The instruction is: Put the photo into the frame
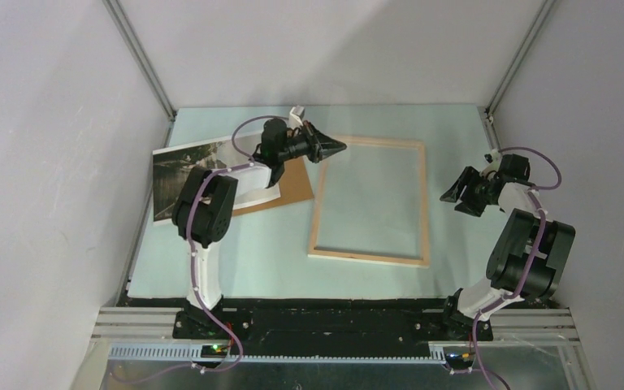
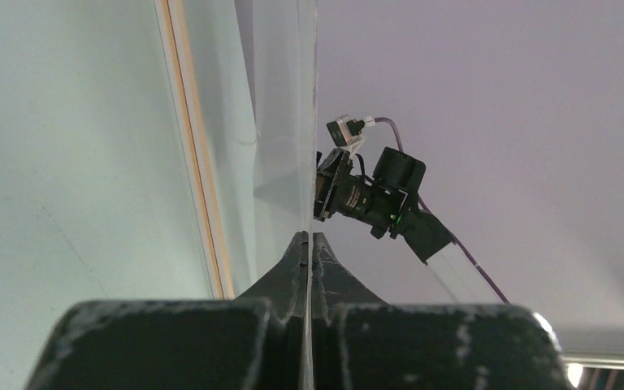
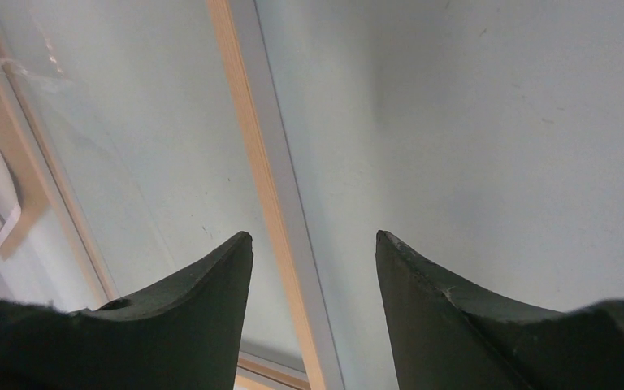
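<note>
The pale wood frame lies flat on the mat at centre; its rail also shows in the left wrist view and the right wrist view. The photo lies at the left, partly under my left arm and over a brown backing board. My left gripper hovers at the frame's far left corner, shut on the edge of a thin clear pane that stands tilted over the frame. My right gripper hangs open over the mat to the right of the frame's right rail, with nothing between its fingers.
Grey enclosure walls stand close on the left, right and back. The light green mat covers the table. Metal rails and the two arm bases run along the near edge.
</note>
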`<state>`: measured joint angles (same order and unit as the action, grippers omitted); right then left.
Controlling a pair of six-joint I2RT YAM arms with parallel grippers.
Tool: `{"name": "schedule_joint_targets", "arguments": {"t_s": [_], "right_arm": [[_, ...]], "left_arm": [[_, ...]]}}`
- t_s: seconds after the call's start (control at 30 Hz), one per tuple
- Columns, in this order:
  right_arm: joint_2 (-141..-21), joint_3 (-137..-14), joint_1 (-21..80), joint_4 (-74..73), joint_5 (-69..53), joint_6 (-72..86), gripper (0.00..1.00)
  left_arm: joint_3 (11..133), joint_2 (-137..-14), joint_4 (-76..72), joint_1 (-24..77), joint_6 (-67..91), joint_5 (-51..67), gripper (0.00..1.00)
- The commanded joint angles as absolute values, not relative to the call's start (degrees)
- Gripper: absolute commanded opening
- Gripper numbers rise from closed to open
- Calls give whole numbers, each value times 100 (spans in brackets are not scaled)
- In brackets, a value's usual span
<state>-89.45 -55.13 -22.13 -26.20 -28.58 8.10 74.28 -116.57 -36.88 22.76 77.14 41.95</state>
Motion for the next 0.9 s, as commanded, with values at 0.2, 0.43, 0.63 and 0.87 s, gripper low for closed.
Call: {"name": "schedule_joint_targets", "arguments": {"t_s": [0.2, 0.43, 0.63, 0.87], "right_arm": [[-9016, -5522, -2259, -2600, -3214, 769, 60], [-9061, -5493, -2259, -2597, -3254, 729, 59], [-9096, -5482, -2267, -2580, -3288, 721, 58], [-9142, -5472, -2276, -2582, -3319, 714, 58]], "left_arm": [[7632, -12190, -4625, 2593, 8182, 4269, 0], [7524, -12363, -4918, 2610, 8240, 4138, 0], [7457, -12453, -5011, 2611, 8177, 4131, 0], [7383, -12486, -5027, 2613, 8059, 4097, 0]]}}
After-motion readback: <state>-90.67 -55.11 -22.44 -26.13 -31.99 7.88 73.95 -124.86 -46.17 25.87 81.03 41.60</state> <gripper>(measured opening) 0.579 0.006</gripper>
